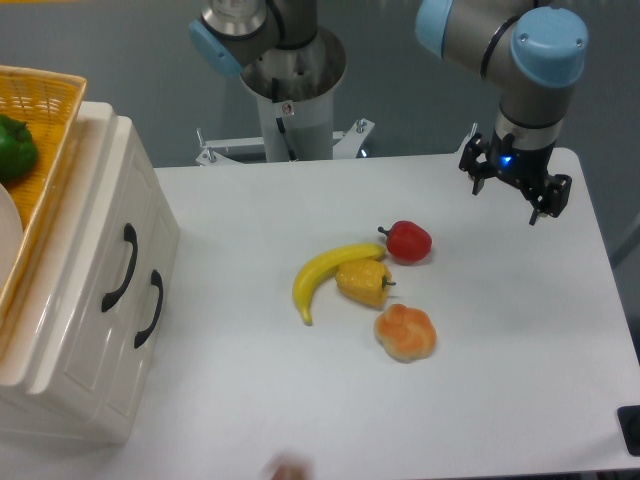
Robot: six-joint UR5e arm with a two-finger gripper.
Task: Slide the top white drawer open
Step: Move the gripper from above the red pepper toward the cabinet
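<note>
Camera view puts the empty, open gripper [515, 190] at two o'clock, well apart from the shut top white drawer [108, 262] at nine o'clock; reaching its handle comes next.

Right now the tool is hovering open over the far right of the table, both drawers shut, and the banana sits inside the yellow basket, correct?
Not quite. The banana is not in the yellow basket; it lies on the table beside the yellow pepper. The camera view shows this. The rest holds: the tool hovers open over the far right, and the top white drawer and the lower drawer look shut.
</note>
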